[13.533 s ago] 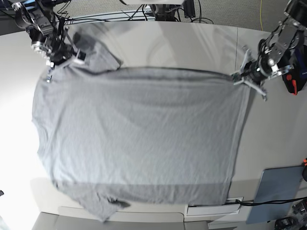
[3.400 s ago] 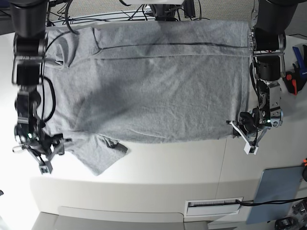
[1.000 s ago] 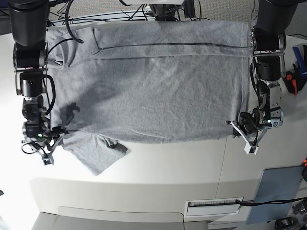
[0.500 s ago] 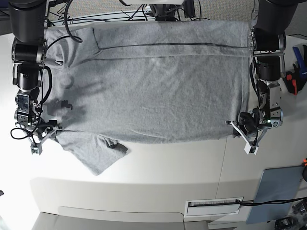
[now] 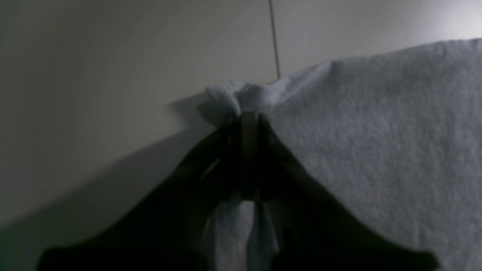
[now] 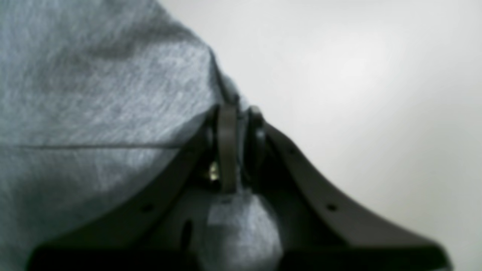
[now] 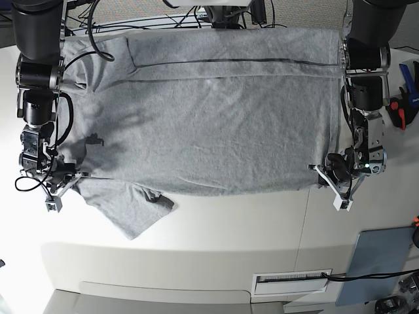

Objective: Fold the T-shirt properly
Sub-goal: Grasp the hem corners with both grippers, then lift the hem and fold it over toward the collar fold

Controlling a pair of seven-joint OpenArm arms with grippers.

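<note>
T-shirt (image 7: 216,111) spread between tools, left tool (image 5: 244,116) pinching corner, right tool (image 6: 231,109) seemingly clamping edge.

T-shirt (image 7: 222,118): matt heathered knit cloth | table (image 7: 216,229): smooth, satin

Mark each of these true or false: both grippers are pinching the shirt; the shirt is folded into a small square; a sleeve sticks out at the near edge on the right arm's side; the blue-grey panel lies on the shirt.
1. Both grippers are pinching the T-shirt. True: the left gripper is shut on a bunched corner, and the right gripper is shut on the cloth's edge.
2. The shirt is folded into a small square. False: it lies as one wide rectangle, folded over once, across the table.
3. A sleeve sticks out at the near edge on the right arm's side. True.
4. The blue-grey panel lies on the shirt. False: it rests apart from the shirt, near the table's front corner on the left arm's side.
</note>
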